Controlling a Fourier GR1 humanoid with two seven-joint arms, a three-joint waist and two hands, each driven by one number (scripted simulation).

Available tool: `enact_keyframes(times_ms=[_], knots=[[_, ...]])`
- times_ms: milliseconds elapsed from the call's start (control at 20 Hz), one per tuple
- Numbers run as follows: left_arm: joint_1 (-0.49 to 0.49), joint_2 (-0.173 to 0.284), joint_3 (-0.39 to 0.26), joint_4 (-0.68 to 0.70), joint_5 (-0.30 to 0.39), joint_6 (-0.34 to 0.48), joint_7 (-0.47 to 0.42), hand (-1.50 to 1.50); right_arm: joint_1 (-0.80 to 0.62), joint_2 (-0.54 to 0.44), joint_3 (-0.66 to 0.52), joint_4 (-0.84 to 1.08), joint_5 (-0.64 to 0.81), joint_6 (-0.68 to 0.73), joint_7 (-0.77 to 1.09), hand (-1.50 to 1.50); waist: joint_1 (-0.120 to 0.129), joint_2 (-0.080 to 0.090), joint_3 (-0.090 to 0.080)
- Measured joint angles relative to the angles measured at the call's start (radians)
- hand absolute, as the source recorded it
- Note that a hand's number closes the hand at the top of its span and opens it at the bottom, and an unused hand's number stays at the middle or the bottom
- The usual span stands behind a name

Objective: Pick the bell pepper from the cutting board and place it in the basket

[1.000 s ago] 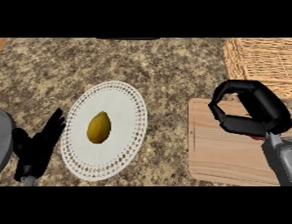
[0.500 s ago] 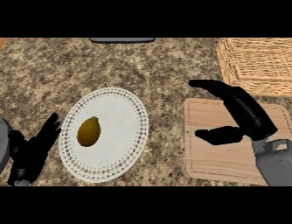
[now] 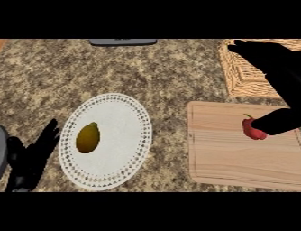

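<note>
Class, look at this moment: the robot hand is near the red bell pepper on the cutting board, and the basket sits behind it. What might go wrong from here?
1. The right robot hand is open, with only its thumb by the bell pepper, so the pepper may roll aside on the cutting board.
2. The hand partly covers the basket, so the pepper might catch its near rim.

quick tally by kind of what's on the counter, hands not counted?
Produce: 2, red bell pepper and a yellow-green fruit
Plates: 2, white plate and a grey round dish at the left edge
Cutting boards: 1, wooden cutting board
Baskets: 1, wicker basket
Total: 6
A dark object at the far edge is cut off; not counted.
</note>
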Motion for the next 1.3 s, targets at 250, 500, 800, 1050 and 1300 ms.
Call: enact_keyframes(times_ms=[250, 500, 800, 1050, 1300], knots=[[0.011, -0.007, -0.002, -0.014, -0.008, 0.007, -0.001, 0.0, -0.078, -0.091, -0.039, -0.05, -0.144, 0.276, 0.147, -1.5, -0.004, -0.001, 0.0], [0.014, -0.006, 0.006, -0.014, -0.004, -0.005, -0.005, 0.0, -0.136, -0.172, -0.087, -0.036, -0.303, 0.468, 0.241, -1.5, -0.002, 0.002, 0.0], [0.016, -0.009, 0.013, -0.009, -0.007, -0.023, -0.017, 0.0, -0.144, -0.242, -0.126, -0.059, -0.454, 0.555, 0.316, -1.5, 0.001, 0.005, 0.002], [0.009, -0.012, 0.019, 0.0, -0.014, -0.034, -0.017, 0.0, -0.107, -0.236, -0.122, -0.098, -0.513, 0.548, 0.374, -1.5, 0.007, 0.007, 0.005], [0.005, -0.029, 0.018, -0.001, -0.025, -0.034, -0.023, 0.0, -0.063, -0.193, -0.108, -0.116, -0.485, 0.519, 0.386, -1.5, 0.018, 0.011, 0.007]])
